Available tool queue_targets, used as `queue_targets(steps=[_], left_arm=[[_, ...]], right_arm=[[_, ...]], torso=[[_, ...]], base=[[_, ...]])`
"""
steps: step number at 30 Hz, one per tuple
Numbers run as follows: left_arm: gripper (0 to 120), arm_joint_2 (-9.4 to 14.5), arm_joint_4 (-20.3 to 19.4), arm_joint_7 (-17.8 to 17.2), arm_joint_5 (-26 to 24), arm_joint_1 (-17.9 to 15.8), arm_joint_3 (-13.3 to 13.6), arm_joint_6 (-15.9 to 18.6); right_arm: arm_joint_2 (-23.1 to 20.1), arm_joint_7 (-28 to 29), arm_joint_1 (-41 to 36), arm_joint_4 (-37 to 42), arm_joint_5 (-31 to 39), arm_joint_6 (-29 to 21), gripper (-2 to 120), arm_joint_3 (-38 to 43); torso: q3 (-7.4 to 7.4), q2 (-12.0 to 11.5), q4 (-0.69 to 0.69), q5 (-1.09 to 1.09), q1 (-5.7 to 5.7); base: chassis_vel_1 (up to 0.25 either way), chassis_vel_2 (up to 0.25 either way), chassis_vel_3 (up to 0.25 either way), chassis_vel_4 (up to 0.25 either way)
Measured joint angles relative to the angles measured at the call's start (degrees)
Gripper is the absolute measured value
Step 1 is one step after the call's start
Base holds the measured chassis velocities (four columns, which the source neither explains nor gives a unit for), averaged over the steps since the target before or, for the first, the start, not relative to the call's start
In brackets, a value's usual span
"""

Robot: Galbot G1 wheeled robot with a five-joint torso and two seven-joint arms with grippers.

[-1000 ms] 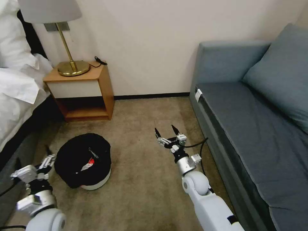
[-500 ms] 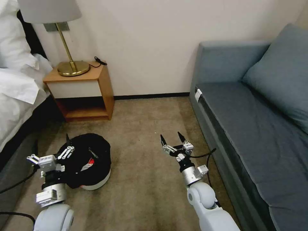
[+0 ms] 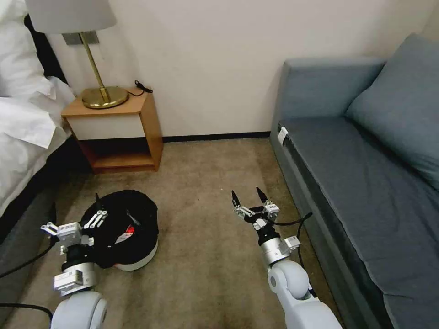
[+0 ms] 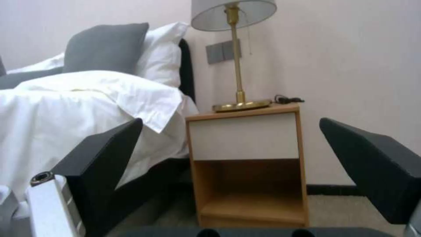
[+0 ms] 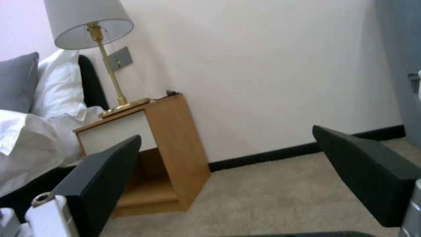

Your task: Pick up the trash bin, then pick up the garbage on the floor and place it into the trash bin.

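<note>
The trash bin [image 3: 137, 258] stands on the floor [image 3: 206, 265] at the near left, a white body under a crinkly black bag. A red-and-white piece of garbage [image 3: 129, 231] lies inside it. My left gripper [image 3: 75, 204] hovers open at the bin's left rim, one fingertip over the black liner. In the left wrist view its dark fingers [image 4: 105, 158] stand wide apart with nothing between them. Out over bare carpet, well right of the bin, my right gripper [image 3: 247, 194] is open and empty, its fingers [image 5: 103, 174] spread in the right wrist view.
A wooden nightstand [image 3: 116, 132] with a brass lamp [image 3: 98, 87] stands against the back wall. The bed [image 3: 23, 132] runs along the left and a grey-blue sofa [image 3: 361, 183] along the right. Carpet lies open between bin and sofa.
My left gripper has risen from beside the bin toward its left rim. The right gripper has drawn back a little toward me and to the right.
</note>
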Motion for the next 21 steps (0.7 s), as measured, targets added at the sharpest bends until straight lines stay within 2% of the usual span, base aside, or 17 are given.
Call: queue_targets(steps=[21], left_arm=[[100, 0.02, 0.06, -0.09, -0.18, 0.00, -0.02, 0.05]], right_arm=[[-0.03, -0.03, 0.09, -0.10, 0.08, -0.08, 100, -0.08]], torso=[[0.00, 0.00, 0.00, 0.00, 0.00]], base=[[0.000, 0.000, 0.000, 0.000]])
